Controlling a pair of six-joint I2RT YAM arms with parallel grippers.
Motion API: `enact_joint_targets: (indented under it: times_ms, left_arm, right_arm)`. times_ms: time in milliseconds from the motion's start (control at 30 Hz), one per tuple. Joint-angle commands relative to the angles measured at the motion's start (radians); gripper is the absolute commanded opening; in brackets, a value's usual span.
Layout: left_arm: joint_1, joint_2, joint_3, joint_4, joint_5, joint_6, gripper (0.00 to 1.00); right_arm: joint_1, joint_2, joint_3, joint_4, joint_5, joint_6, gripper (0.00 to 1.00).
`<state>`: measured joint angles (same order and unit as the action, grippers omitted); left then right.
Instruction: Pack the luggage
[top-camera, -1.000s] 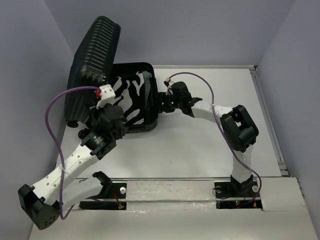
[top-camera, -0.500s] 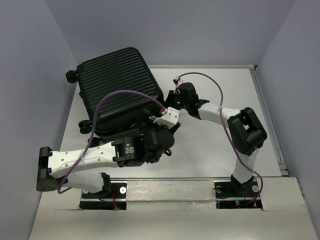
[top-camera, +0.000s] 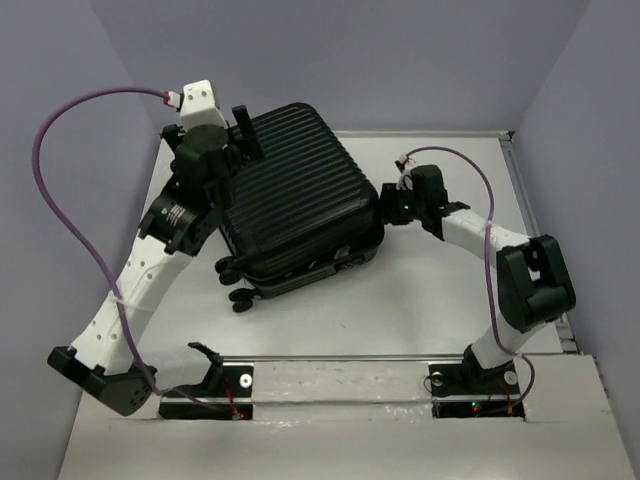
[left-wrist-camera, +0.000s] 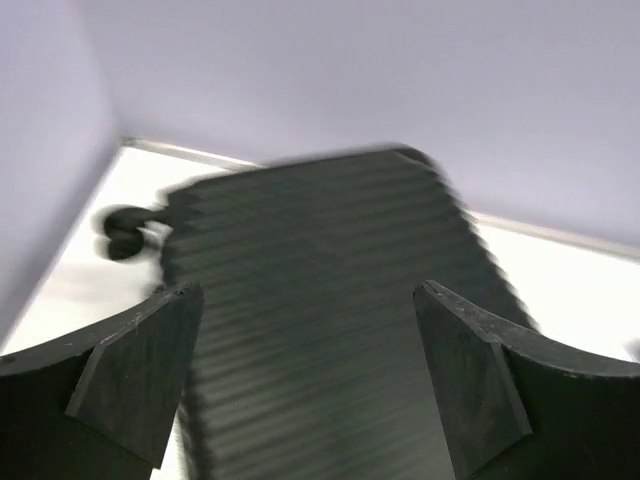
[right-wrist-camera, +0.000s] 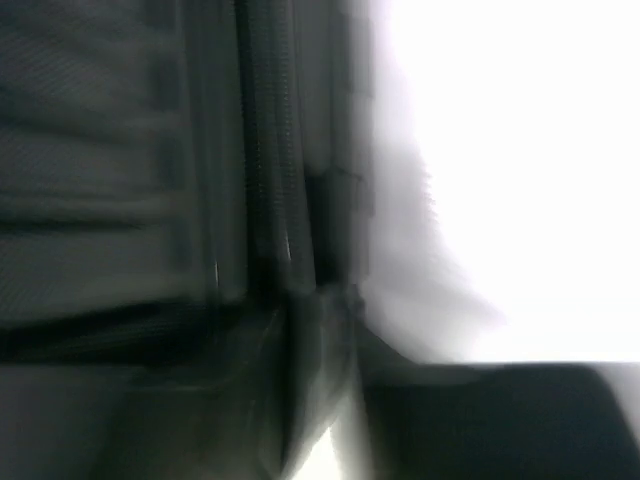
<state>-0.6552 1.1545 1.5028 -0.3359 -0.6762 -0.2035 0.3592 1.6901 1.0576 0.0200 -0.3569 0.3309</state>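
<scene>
The luggage is lying shut, ribbed shell up, on the white table, with its casters pointing to the left. The right wrist view is blurring badly: the right tool is sitting at the case's right edge, opening impossible to tell. The left tool is hovering at the far-left corner, jaws gaping wide, gripping nothing.

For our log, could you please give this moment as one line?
luggage: closed, flat | left tool: open, above it | right tool: at its side, grip unclear
</scene>
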Motion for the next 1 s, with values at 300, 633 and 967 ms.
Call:
enact_joint_targets:
  times_ms: [300, 633, 967]
  left_arm:
    - [0.552, 0.678, 0.636, -0.145, 0.63, -0.099, 0.99]
    - [0.716, 1.117, 0.981, -0.092, 0.915, -0.204, 0.93]
    - [0.704, 1.34, 1.004, -0.081, 1.123, -0.131, 0.85]
  right_arm:
    - [-0.069, -0.461, -0.033, -0.238, 0.243, -0.018, 0.87]
    - [0.18, -0.629, -0.323, -0.209, 0.12, 0.03, 0.07]
    - [0.19, -0.446, -0.361, 0.028, 0.137, 0.118, 0.07]
